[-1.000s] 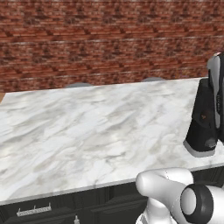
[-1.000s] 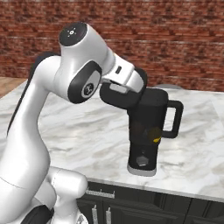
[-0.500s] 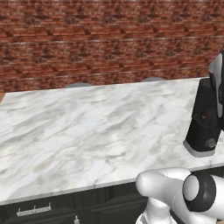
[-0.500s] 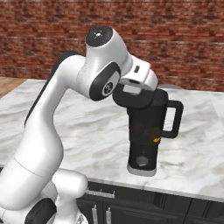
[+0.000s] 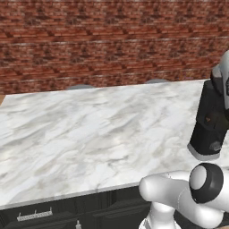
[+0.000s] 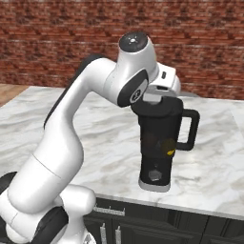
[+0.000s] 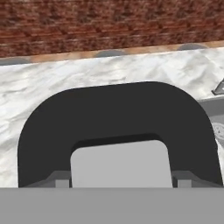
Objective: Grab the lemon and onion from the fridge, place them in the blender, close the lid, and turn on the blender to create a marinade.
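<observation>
the lid [image 7: 118, 127] is gripped between the partly closed jaws, right over the blender [image 6: 159, 143] on the worktop [image 5: 89, 129]. it should be kept level, squared to the jar's rim, and pressed straight down before being released.

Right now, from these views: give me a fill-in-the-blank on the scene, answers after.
The blender stands on a ___ counter.
The wall behind it is ___.
In the right base view, the handle points to the ___.
The gripper is shut on the lid, which is black with a ___ centre.
Missing words: marble; brick; right; grey.
</observation>
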